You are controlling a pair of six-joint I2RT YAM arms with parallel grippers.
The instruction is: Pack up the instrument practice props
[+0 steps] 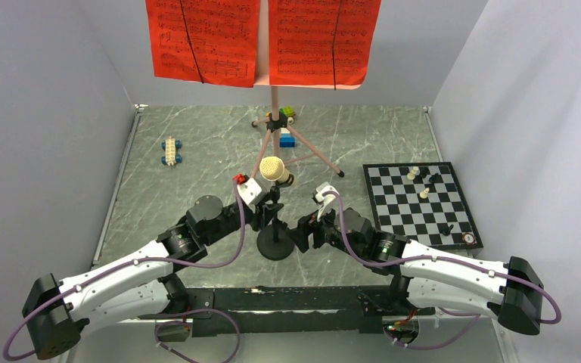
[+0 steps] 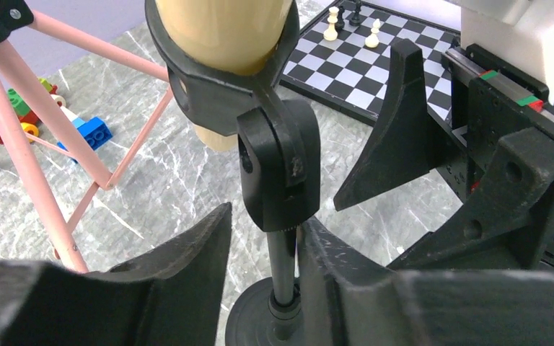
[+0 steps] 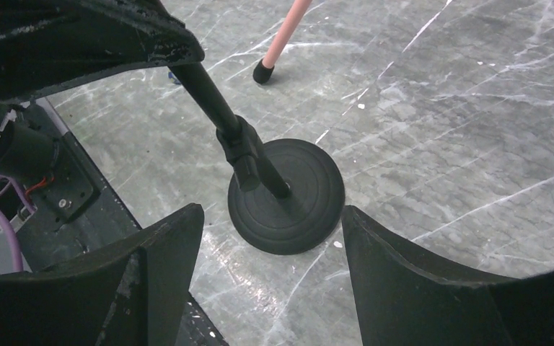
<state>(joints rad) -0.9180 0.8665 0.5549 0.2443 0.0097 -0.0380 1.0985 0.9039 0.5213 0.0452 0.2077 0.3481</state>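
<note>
The beige foam-headed microphone (image 1: 272,168) sits in the clip of the small black mic stand, whose round base (image 1: 275,246) rests on the table between my arms. My left gripper (image 1: 271,210) is open, with its fingers on either side of the stand's pole (image 2: 283,267); the right finger is against the pole and a gap shows on the left. The microphone's body (image 2: 220,29) fills the top of the left wrist view. My right gripper (image 1: 308,227) is open and empty, just right of the base (image 3: 286,194). The pink tripod music stand (image 1: 275,106) holds red sheet-music pages (image 1: 204,38) at the back.
A chessboard (image 1: 420,206) with pieces lies to the right. A small toy block car (image 1: 171,150) sits at the back left, and another (image 1: 286,128) stands by the tripod's legs. A pink tripod leg (image 2: 14,144) is close on the left. Grey walls enclose the table.
</note>
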